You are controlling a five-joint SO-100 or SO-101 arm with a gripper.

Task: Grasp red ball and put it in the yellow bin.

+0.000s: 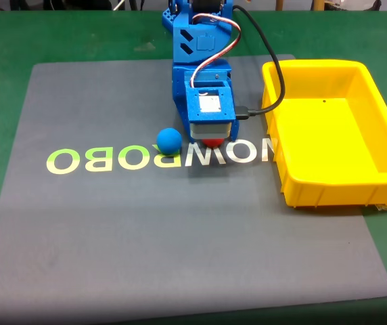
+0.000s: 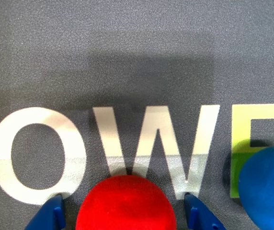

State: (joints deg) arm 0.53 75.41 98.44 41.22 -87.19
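In the wrist view we see the red ball (image 2: 126, 203) sitting on the grey mat (image 2: 137, 57) at the bottom of the frame, over the lower part of the white letter W (image 2: 156, 143). The two blue fingertips (image 2: 48, 218) of the gripper (image 2: 126, 218) stand on either side of it, spread wider than the ball, with a strip of mat showing between each tip and the ball, so the gripper is open and holds nothing. The blue ball (image 2: 266, 184) lies at the right edge of that view, near the red one but apart from it. In the fixed view we see the blue arm (image 1: 203, 68) bent down over the mat's lettering, and a sliver of the red ball (image 1: 212, 142) peeks out beneath the gripper (image 1: 212, 139). The blue ball (image 1: 169, 139) rests just left of it. The yellow bin (image 1: 295, 183) stands at the right, partly on the mat, well apart from the red ball.
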